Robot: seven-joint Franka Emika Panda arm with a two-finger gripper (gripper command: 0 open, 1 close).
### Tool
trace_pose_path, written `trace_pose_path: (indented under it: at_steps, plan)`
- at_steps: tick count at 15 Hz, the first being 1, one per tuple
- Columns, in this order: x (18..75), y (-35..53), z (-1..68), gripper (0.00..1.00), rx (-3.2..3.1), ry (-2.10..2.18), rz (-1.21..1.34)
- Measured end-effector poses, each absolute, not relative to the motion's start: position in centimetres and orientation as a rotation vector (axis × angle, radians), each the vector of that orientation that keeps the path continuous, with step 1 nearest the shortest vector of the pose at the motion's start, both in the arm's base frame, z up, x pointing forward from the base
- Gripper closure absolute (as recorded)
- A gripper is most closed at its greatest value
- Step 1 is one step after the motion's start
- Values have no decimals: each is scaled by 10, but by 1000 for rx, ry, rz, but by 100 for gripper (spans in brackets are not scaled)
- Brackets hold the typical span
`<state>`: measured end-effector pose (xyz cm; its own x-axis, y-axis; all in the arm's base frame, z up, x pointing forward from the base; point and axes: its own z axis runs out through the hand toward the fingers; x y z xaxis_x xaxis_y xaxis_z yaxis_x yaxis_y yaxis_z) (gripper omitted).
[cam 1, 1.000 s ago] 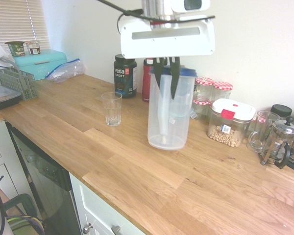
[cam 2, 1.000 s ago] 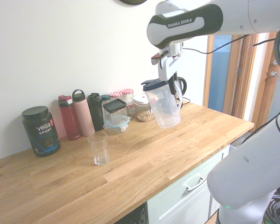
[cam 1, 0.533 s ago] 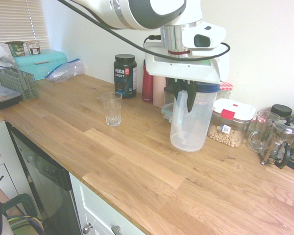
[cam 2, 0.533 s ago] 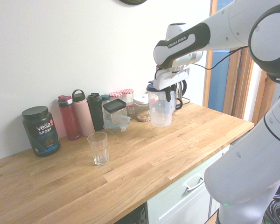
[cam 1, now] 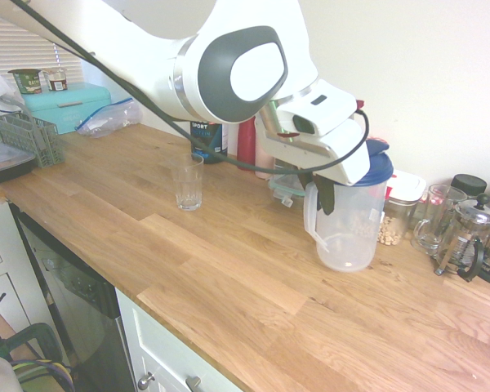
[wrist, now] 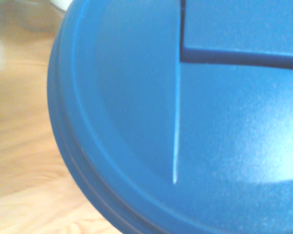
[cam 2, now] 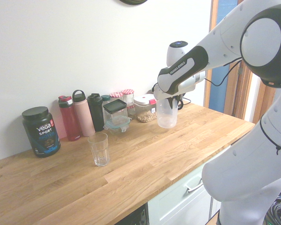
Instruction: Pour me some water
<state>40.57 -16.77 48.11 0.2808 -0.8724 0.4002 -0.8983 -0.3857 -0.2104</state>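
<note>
Wooden table (cam 1: 229,286) carries everything; the white Franka arm reaches over its back part, gripper (cam 1: 325,194) angled steeply down and pinching the clear plastic pitcher (cam 1: 348,220) by its handle, one dark finger between handle and wall, just under the blue lid (cam 1: 377,167). Pitcher hangs upright directly below the gripper, base very close to the table or just touching; cannot tell which. It looks nearly empty, at most a thin layer at the bottom, hard to read through the plastic. The drinking glass (cam 1: 187,181) stands well apart from the gripper, out on the open table, beside the row of bottles. Behind the gripper by the wall: black Vega Sport tub (cam 2: 41,131), red bottle (cam 2: 69,118), pink bottle (cam 2: 84,114), dark bottle (cam 2: 96,111), jars with checked lids (cam 2: 127,98), a container of chickpeas (cam 2: 145,108). A French press (cam 1: 467,237) stands off to the gripper's far side. Progress, as a judgement: no water level visible in the glass, and the pitcher is far from it and not tilted, so either pouring is finished and the pitcher is being set down, or it has not begun; the frames do not settle it. Wrist view shows only blurred blue lid and a strip of wood. The arm hides the pitcher's upper rim and part of the bottle row in the first exterior view.
</note>
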Motion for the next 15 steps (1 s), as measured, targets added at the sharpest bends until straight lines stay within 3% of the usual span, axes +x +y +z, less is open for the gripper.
trace_pose_path:
  at_steps: [8,9,15]
  plan:
    - [400,-167,469,100,2466,-1785,614]
    - [399,-167,468,0,2466,-1797,600]
    - [396,-171,464,0,2469,-1809,550]
